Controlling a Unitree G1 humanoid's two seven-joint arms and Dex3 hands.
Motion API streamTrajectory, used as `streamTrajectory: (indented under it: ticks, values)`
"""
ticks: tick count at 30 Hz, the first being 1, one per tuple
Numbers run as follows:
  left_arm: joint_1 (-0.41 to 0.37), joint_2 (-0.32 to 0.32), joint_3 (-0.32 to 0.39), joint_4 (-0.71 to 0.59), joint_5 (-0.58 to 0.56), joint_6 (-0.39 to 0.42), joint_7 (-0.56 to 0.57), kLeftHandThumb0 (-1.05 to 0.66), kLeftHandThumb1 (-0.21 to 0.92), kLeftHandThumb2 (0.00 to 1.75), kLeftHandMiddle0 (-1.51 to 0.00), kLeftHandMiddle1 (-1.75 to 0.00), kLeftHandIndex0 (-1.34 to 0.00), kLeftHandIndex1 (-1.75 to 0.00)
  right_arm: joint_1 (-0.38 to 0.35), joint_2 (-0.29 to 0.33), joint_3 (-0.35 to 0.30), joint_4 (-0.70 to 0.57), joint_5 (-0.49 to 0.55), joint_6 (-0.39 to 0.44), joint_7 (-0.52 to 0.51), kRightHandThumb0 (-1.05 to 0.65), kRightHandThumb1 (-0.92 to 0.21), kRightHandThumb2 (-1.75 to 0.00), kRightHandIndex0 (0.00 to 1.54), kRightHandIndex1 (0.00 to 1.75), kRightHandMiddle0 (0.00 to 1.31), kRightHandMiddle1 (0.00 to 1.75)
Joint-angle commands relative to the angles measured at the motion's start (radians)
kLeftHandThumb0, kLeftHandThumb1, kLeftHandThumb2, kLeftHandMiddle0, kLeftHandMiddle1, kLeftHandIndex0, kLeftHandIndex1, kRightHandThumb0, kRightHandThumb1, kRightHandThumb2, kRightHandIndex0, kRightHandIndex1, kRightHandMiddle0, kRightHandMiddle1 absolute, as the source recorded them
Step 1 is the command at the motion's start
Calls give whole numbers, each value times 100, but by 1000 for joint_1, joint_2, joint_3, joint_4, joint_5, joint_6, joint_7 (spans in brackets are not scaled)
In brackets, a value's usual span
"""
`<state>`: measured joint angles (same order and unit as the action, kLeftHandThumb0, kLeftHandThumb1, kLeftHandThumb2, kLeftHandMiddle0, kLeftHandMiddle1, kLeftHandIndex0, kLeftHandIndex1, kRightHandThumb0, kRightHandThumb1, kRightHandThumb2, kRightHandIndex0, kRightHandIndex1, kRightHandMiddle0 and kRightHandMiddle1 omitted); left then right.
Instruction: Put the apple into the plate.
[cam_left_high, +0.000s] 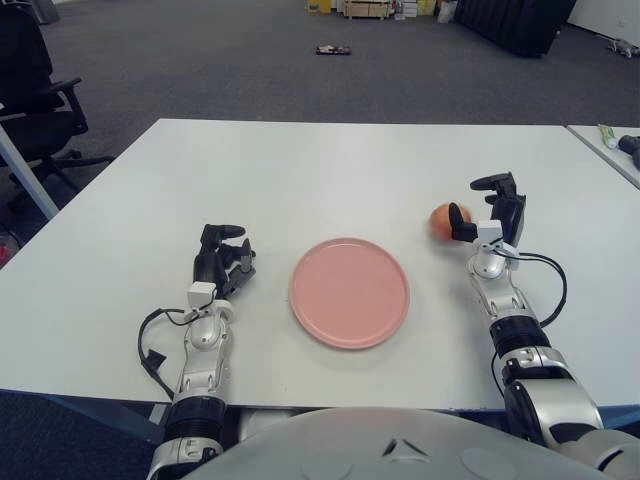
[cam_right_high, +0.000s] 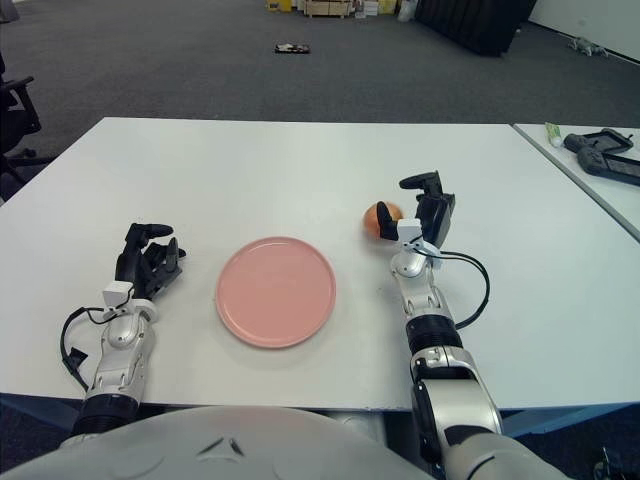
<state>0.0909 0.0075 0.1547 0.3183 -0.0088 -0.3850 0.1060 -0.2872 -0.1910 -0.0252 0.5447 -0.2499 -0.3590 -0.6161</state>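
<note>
I have the right hand (cam_left_high: 484, 210) out over the white table (cam_left_high: 330, 170), to the right of the pink plate (cam_left_high: 349, 292) and a little farther from me than the plate's far rim. Its fingers are not holding the apple (cam_left_high: 444, 221), which sits on the hand's inner side, the side facing the plate, with one dark finger (cam_left_high: 492, 184) arched above and another in front of the fruit's right flank. The apple is touching the tabletop. The apple is near the plate's upper right edge but apart from it, not over the plate. A black cable (cam_left_high: 548, 290) loops out from the right forearm just behind the wrist. My left hand (cam_left_high: 222, 261) shows to the left of the plate, close beside it but not touching it, fingers curled inward and holding nothing. A loop of black cable (cam_left_high: 150, 345) also hangs off the left forearm near the table's front edge. The plate lies flat between the two arms, bare, roughly centred in front of me. Beyond the table I see grey carpet (cam_left_high: 250, 60), a black office chair (cam_left_high: 35, 95) off to the far left, and a second table (cam_right_high: 590, 160) at the right with a dark device on it.
</note>
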Motion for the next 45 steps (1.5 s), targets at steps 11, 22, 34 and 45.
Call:
streamTrajectory:
  ticks: [11, 22, 34, 45]
  values:
    - [-3, 2, 0, 14, -2, 8, -1, -38, 71, 82, -59, -159, -32, -175, 77, 16, 27, -195, 1, -127, 153, 0, -6, -159, 83, 167, 57, 175]
    - [-3, -1, 1, 16, -3, 6, 1, -38, 72, 82, -56, -159, -32, -175, 130, 27, 35, -317, -7, -177, 244, 0, -3, -162, 85, 167, 59, 175]
    - [-3, -5, 1, 23, -3, -5, 3, -38, 72, 81, -58, -156, -32, -175, 173, 36, 41, -421, -3, -173, 337, 0, -2, -164, 87, 167, 61, 175]
    - [2, -8, 0, 15, -2, -3, 2, -37, 72, 81, -59, -156, -31, -175, 200, 33, 52, -528, -18, -19, 429, -1, -9, -154, 80, 173, 59, 164]
